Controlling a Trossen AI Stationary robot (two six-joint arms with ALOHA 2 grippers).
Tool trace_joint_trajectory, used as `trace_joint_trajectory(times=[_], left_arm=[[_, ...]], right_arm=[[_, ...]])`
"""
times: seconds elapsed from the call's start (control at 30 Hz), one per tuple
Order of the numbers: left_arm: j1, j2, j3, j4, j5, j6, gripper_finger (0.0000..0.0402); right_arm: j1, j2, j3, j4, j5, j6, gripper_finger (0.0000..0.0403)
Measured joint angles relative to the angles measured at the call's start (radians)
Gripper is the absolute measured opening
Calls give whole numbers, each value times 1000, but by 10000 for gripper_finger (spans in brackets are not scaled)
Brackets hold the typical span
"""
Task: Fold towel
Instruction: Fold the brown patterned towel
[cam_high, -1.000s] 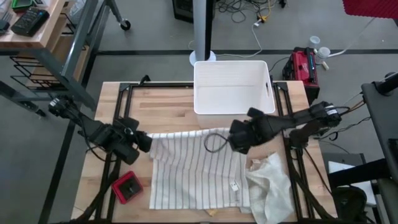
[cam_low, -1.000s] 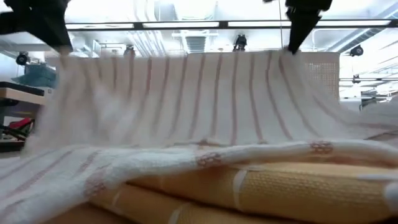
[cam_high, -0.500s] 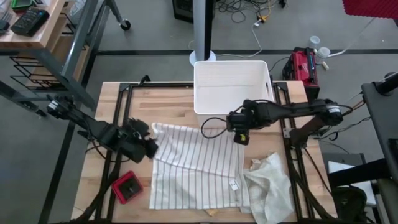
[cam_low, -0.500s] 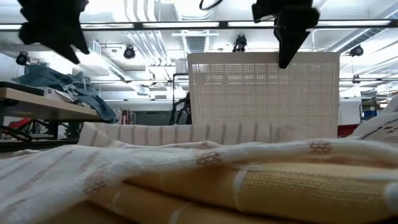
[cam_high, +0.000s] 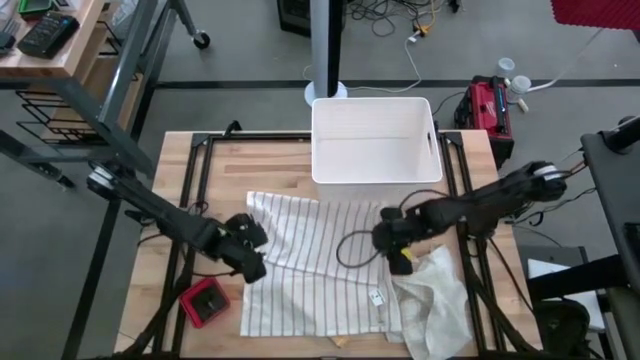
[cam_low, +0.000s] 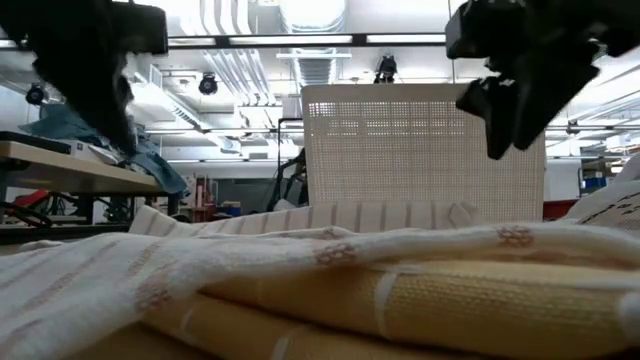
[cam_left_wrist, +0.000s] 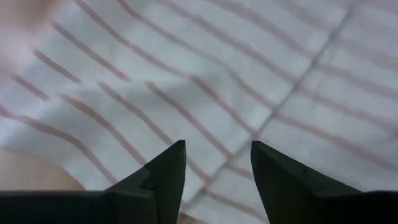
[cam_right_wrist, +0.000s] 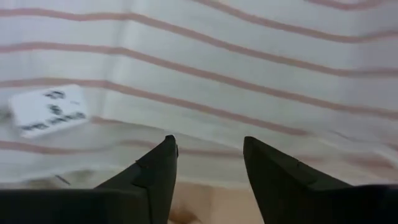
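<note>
- Here, a striped towel (cam_high: 315, 265) lies spread on the wooden counter (cam_high: 260, 165), just near of a white bin (cam_high: 372, 140).
- The left tool (cam_high: 250, 262) hovers over its left edge, the right tool (cam_high: 397, 250) over its right edge.
- Both tools are spread, holding nothing.
- The towel's long axis runs near to far, between the tools.

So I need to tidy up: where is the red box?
In the high view the red box sits on the table's front-left, just left of the striped towel and near the left tool.
</note>
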Motion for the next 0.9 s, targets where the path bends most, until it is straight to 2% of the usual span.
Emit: trace_joint_trajectory(times=[0.1,0.27,0.6,0.77,0.9], left_arm=[[-1,70,-5,17,46,10,166],[8,177,-5,16,51,11,171],[11,305,-5,17,70,19,187],[11,323,-5,18,70,-7,178],[11,319,-5,18,69,-26,168]], right_arm=[[52,33,-20,68,-12,30,174],[121,87,-16,214,-19,45,176],[179,277,53,194,-32,86,171],[177,315,72,187,-15,89,164],[177,340,73,187,-15,99,144]])
